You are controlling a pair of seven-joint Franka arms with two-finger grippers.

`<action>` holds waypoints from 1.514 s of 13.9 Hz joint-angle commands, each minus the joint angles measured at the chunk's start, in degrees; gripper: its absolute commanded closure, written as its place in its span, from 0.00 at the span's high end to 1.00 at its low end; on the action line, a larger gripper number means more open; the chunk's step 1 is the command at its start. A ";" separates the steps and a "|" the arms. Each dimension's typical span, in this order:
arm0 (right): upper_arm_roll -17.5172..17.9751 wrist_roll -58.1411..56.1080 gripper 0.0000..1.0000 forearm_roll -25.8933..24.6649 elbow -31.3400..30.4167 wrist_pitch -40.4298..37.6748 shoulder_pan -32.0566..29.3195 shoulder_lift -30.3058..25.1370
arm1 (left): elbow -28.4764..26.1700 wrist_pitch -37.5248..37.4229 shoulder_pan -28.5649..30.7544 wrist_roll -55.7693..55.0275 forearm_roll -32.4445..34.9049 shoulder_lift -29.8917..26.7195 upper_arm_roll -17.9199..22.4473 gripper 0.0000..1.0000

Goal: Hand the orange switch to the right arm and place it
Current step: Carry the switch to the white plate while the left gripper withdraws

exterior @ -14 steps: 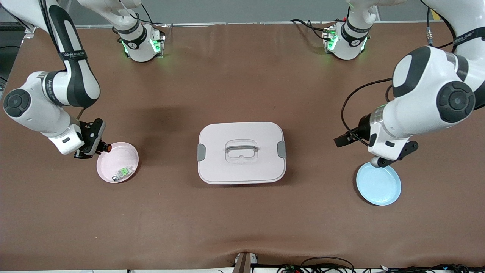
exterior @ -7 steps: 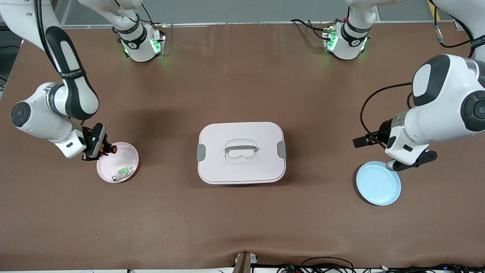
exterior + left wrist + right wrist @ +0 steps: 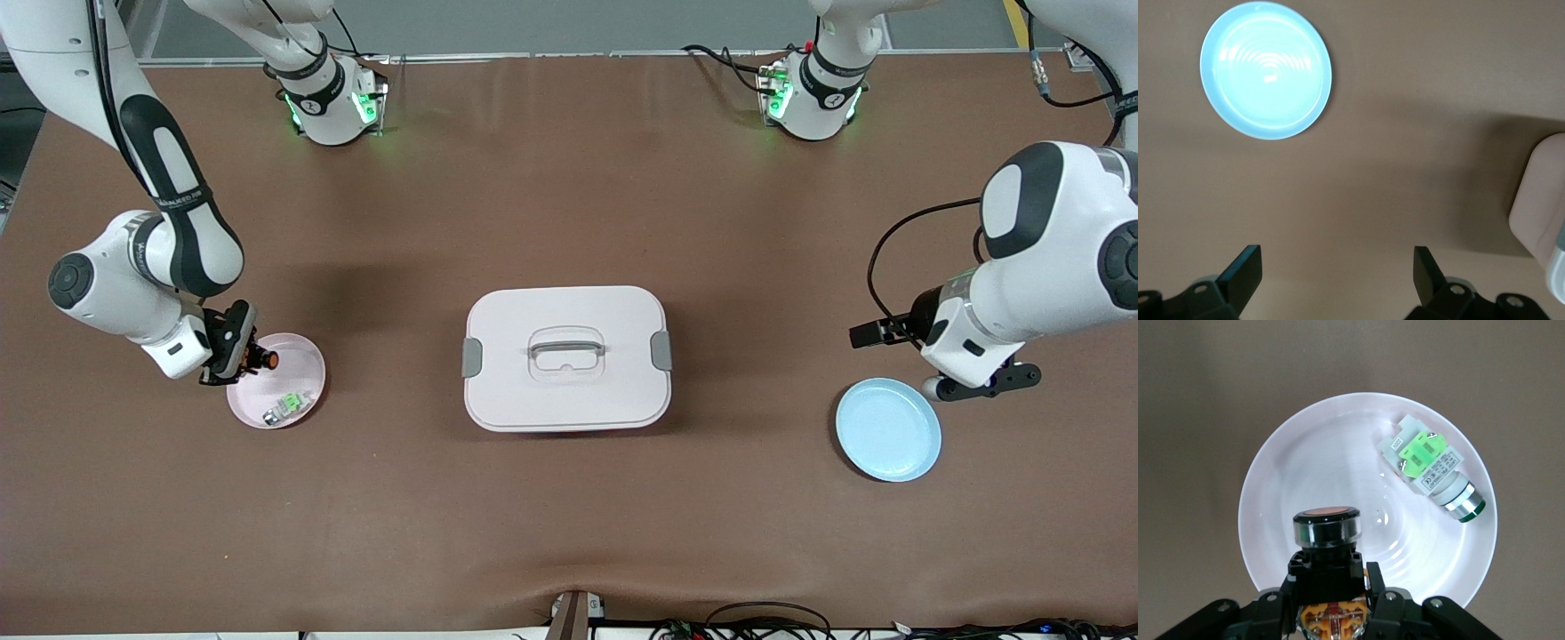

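Observation:
My right gripper point(image 3: 242, 354) is shut on the orange switch point(image 3: 265, 360), a small black push-button with an orange cap, and holds it over the rim of the pink plate point(image 3: 302, 356) at the right arm's end of the table. In the right wrist view the orange switch point(image 3: 1326, 540) sits between the fingers above the pink plate point(image 3: 1305, 473). A green-and-white component point(image 3: 286, 405) lies in that plate. My left gripper point(image 3: 978, 384) hangs open and empty beside the blue plate point(image 3: 887, 430); the left wrist view shows the left gripper point(image 3: 1338, 270) over bare table.
A pale pink lidded box point(image 3: 566, 357) with a grey handle stands mid-table. The box's corner point(image 3: 1541, 200) and the blue plate point(image 3: 1266, 69) show in the left wrist view. The green-and-white component point(image 3: 1431, 468) lies in the plate beside the switch.
The right gripper has carried the orange switch lower and farther over the pink plate. The left arm has drawn away from over the blue plate toward its own end of the table.

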 commanded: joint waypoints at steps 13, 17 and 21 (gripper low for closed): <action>1.28 -1.96 0.00 1.64 0.73 8.00 0.03 5.83 | -3.49 -2.34 4.60 9.23 3.10 -13.49 -0.02 1.00; 1.37 -0.29 1.00 5.33 0.82 7.30 -0.05 6.88 | -1.64 -4.72 5.84 9.58 3.01 -13.93 -0.11 1.00; 1.45 -0.12 1.00 5.42 0.91 6.87 0.03 7.14 | -0.32 -4.90 8.45 9.32 2.49 -13.76 -1.59 1.00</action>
